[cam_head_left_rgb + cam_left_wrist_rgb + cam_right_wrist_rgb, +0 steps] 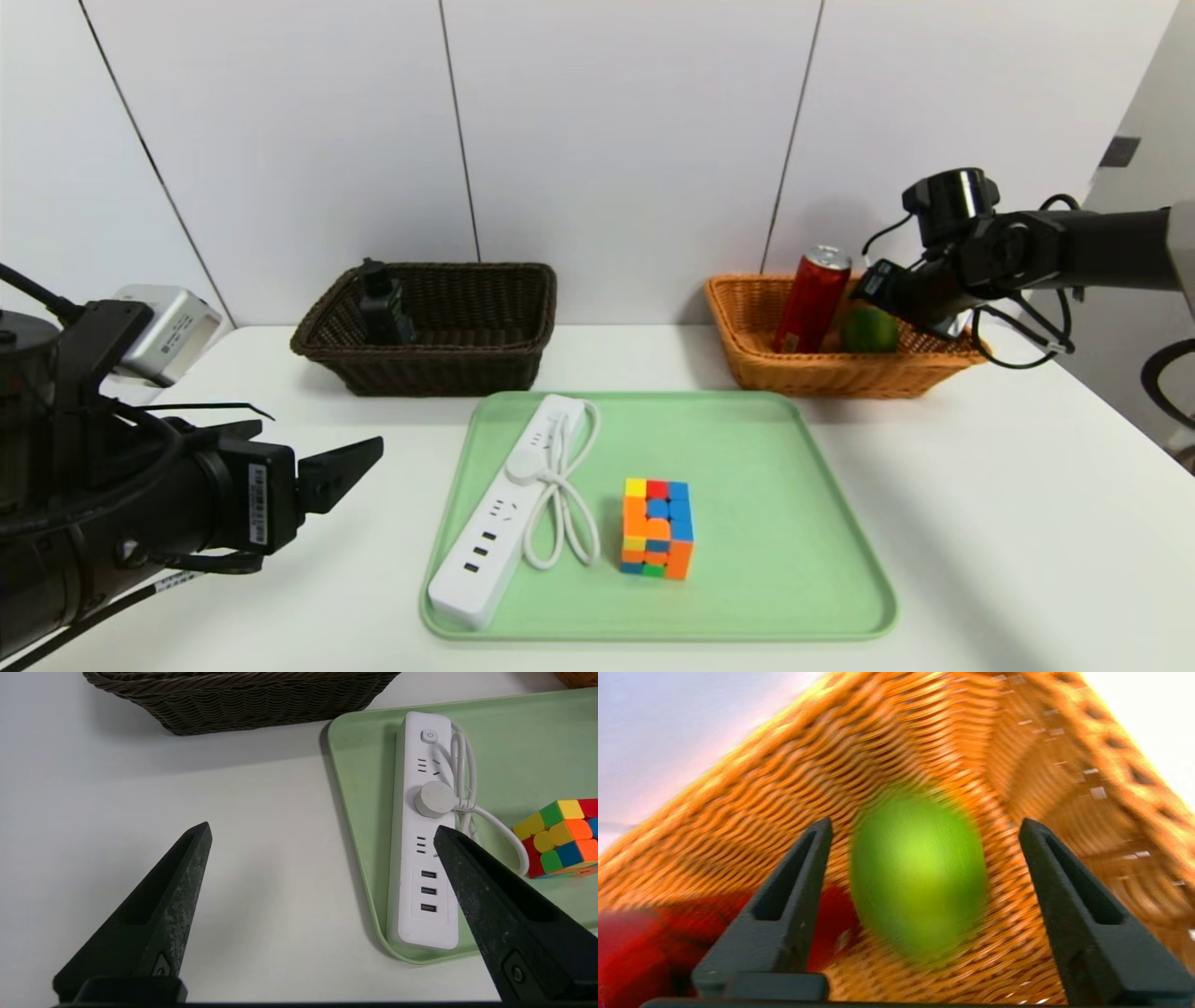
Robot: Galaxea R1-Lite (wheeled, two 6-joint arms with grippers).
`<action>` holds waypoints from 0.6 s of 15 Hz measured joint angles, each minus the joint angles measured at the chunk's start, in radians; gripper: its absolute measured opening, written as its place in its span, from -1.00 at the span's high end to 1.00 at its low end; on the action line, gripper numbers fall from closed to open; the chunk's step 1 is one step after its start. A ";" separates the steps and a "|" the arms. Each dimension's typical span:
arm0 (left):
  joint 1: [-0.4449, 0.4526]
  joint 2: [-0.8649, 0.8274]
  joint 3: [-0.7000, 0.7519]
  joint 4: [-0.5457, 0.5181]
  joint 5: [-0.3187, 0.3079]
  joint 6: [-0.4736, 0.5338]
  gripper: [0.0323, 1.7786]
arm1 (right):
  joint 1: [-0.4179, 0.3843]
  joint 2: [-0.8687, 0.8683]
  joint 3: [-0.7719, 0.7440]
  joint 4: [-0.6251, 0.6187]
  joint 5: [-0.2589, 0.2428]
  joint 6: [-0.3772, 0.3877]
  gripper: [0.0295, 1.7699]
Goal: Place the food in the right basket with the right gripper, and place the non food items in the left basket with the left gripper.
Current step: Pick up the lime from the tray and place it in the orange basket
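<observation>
Right gripper (924, 858), jaws spread, frames a blurred green lime (919, 872) in the orange basket (747, 317); left gripper (322, 858) gapes, frame-cropped.

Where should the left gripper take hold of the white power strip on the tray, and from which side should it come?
Probably across the narrow width of the power strip, near its middle, coming down from above. It lies flat and long on the green tray, so only its two long edges offer opposing faces. The left gripper is open, but the looped cord beside it may get caught.
</observation>
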 joint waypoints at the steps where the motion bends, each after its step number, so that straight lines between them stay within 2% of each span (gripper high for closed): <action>1: 0.000 -0.001 0.001 -0.001 0.002 0.002 -0.90 | 0.002 0.005 -0.003 -0.003 -0.032 0.018 -0.62; 4: 0.000 -0.002 -0.002 -0.011 0.000 -0.001 -0.90 | 0.008 0.003 -0.039 0.013 -0.047 0.048 -0.72; 9: 0.000 -0.004 -0.009 -0.010 -0.003 0.000 -0.90 | 0.038 -0.075 -0.064 0.111 -0.047 0.001 -0.82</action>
